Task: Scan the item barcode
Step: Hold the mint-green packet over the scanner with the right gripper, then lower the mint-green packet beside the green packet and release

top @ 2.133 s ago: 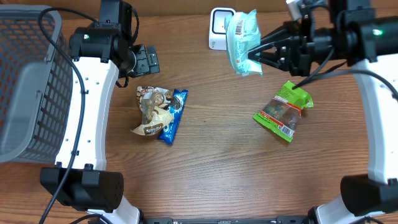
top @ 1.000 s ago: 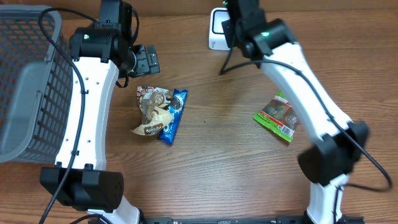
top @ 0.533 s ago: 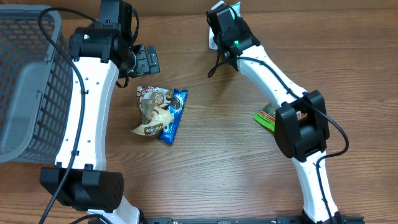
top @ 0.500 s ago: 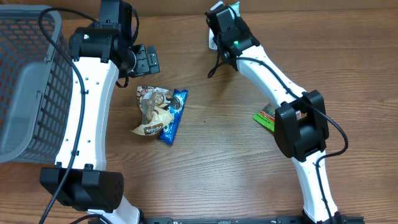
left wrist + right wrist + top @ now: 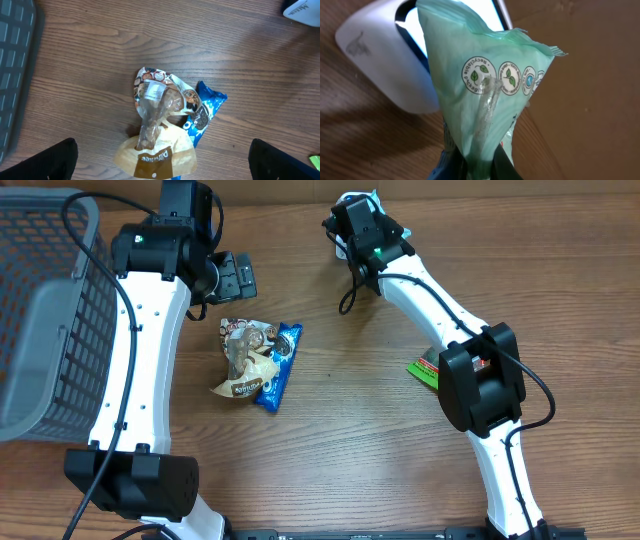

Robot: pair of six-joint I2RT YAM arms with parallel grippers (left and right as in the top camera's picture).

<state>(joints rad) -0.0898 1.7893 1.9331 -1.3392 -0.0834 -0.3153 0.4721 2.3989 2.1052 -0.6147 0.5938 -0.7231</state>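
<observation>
1. A brown wood-grain table (image 5: 340, 450) holds a grey mesh basket (image 5: 40, 300) at nine o'clock.
2. The right arm hides most of the bright green pouch (image 5: 425, 368) at three o'clock.
3. The right gripper (image 5: 472, 167) is clenched on the pale green plastic packet (image 5: 480, 85), which has moved against the white barcode scanner (image 5: 380, 75) at twelve o'clock. The left gripper (image 5: 235, 277) is spread wide and unmoved.

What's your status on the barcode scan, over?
Right gripper shut on green packet, held at the white scanner. Left gripper open over snack bags. Nothing in the way.
</observation>
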